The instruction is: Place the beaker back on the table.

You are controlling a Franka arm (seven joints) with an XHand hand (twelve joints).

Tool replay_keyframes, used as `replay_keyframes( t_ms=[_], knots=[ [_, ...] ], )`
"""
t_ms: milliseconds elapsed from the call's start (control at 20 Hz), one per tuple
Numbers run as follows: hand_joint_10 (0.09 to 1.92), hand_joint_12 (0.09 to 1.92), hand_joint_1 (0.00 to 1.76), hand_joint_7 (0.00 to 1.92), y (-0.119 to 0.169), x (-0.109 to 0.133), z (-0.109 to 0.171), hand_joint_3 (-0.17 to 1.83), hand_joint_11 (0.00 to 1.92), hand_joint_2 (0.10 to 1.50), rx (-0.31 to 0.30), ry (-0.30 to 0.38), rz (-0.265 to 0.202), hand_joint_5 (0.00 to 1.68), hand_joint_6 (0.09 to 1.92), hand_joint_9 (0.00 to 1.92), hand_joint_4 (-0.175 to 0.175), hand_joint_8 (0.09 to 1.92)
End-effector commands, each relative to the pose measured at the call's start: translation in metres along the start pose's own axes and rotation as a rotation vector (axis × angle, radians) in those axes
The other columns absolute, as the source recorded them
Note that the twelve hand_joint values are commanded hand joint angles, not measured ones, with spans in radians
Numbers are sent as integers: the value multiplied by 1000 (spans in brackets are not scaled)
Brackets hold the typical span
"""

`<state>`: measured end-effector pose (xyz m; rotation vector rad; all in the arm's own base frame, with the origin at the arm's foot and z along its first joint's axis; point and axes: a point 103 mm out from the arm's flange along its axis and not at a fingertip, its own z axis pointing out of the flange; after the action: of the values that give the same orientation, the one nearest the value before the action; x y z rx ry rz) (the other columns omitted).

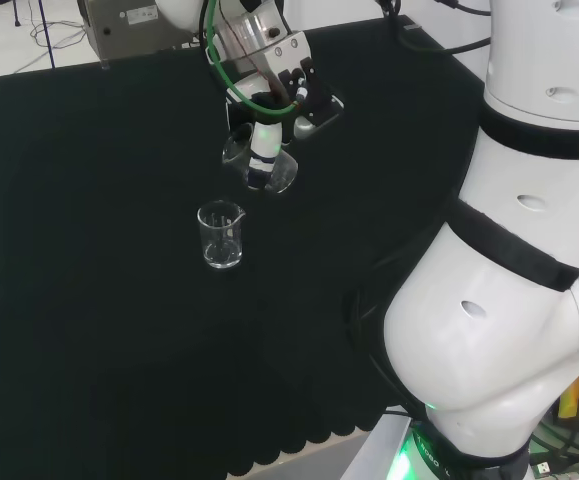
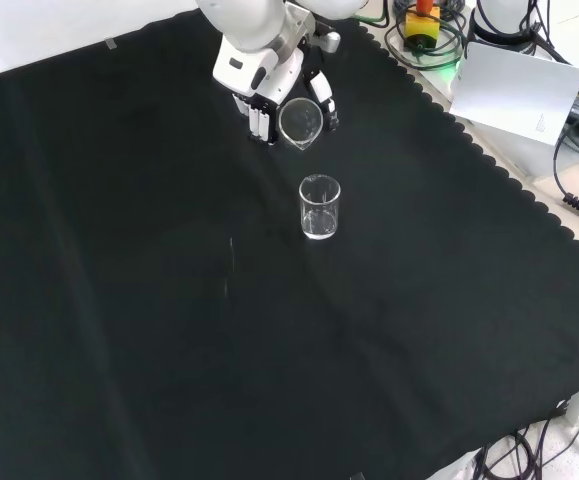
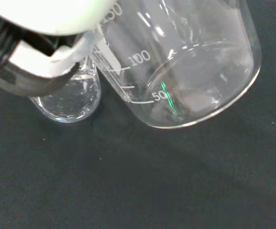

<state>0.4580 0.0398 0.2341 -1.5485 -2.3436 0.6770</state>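
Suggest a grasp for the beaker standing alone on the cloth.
Take the standing beaker by its straight side wall, about mid-height, fingers coming in level from an open side. It stands upright, mouth up, apart from the tilted held beaker in the hand.

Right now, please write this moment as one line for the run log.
hand: shut on held beaker | held beaker: tilted, above cloth | second beaker: upright on cloth | step: not yet placed

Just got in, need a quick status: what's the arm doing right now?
The hand is curled round a clear glass beaker, holding it tilted above the black cloth, so it is not yet set down. A second, smaller beaker stands upright on the cloth close by, apart from the held one, just in front of it in the front view. The held beaker looks empty.
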Motion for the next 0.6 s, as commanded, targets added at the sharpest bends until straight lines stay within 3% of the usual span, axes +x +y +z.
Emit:
replay_keyframes(
  t_ms=[50, 350, 600],
  knots=[
    [817, 890, 1310, 1242, 1, -5, 2, 899, 1267, 556, -62, 38, -29, 1184, 912, 1514, -175, 891],
    [817, 888, 1309, 1240, 7, -13, 4, 896, 1264, 558, -200, 74, -47, 1182, 913, 1512, -175, 892],
    [815, 884, 1308, 1235, 19, -24, 11, 884, 1262, 566, -264, 137, -42, 1178, 915, 1508, -175, 895]
  ],
)
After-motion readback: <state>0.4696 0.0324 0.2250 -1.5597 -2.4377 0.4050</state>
